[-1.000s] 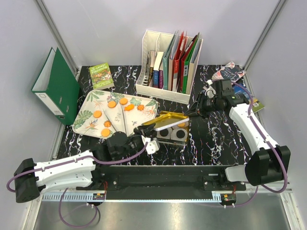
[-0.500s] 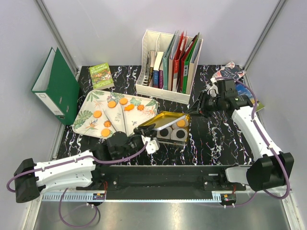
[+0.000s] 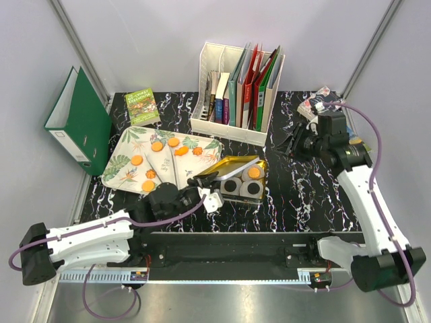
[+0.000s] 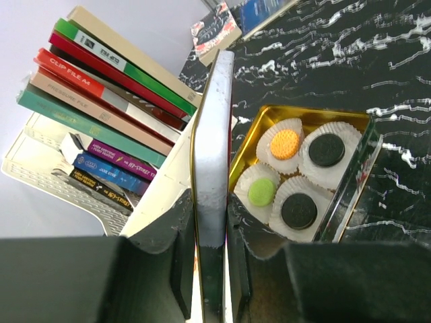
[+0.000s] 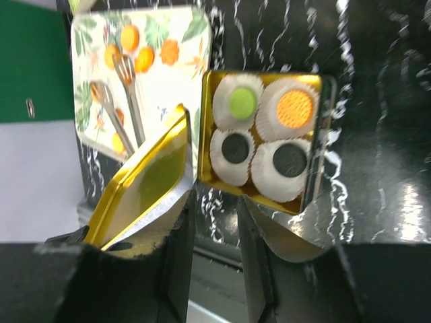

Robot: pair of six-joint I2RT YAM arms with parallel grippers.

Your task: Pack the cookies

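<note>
The lid point(image 4: 214, 134) is gripped on edge between the closed fingers of the left gripper point(image 4: 210, 215), at the lower centre of the left wrist view. The right gripper point(image 5: 214, 202) is seen with its fingers parted and nothing between them. Four cookies point(image 4: 285, 143), one green, one orange and two black, are held in paper cups point(image 4: 350, 145) inside the gold tin point(image 4: 303, 113), right of centre. Others, all orange, are spread on the tray point(image 3: 124, 161), left of centre in the top view
</note>
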